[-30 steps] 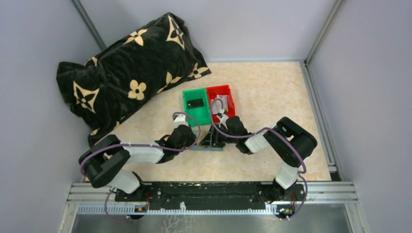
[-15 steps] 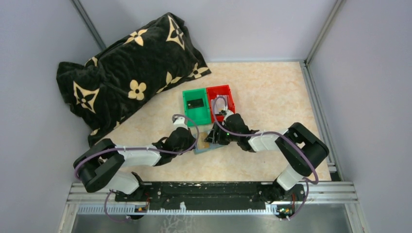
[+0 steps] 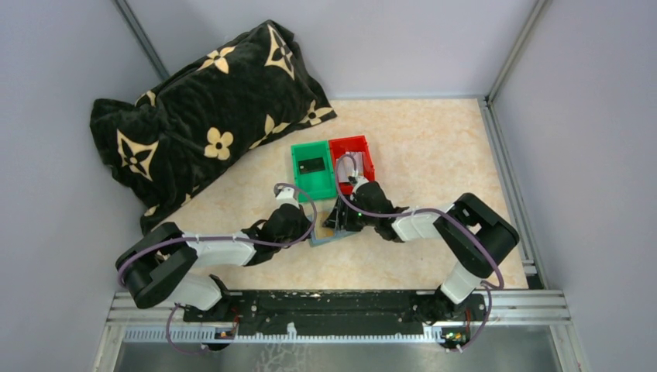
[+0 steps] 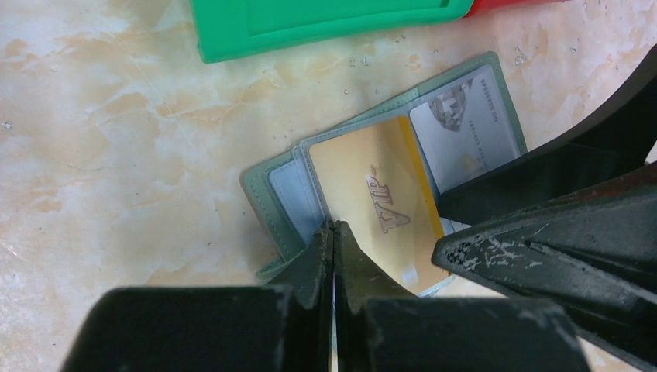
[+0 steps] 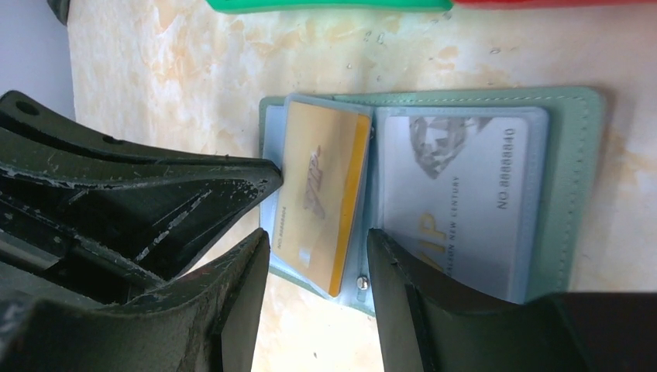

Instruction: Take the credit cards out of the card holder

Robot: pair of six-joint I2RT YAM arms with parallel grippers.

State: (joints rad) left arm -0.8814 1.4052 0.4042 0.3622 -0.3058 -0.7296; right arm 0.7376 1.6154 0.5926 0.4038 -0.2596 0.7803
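On the marbled table (image 3: 434, 155), seen from above, the card holder (image 3: 335, 235) lies spread open just in front of the green bin (image 3: 313, 169) and the red bin (image 3: 352, 159). The left gripper (image 3: 311, 226) and right gripper (image 3: 338, 222) meet over it from either side. A black flowered pillow (image 3: 201, 116) sits at the far left.

In the left wrist view, the left claw is clenched. Its fingers are pressed flat together, with the tips at the holder's near edge beside a gold card (image 4: 383, 203). A silver card (image 4: 465, 136) fills the other half. Whether anything thin is pinched between the fingers cannot be told.

In the right wrist view, the right claw is released, its two fingers spread to either side of the gold card's lower end. Both cards sit in clear sleeves inside the holder.
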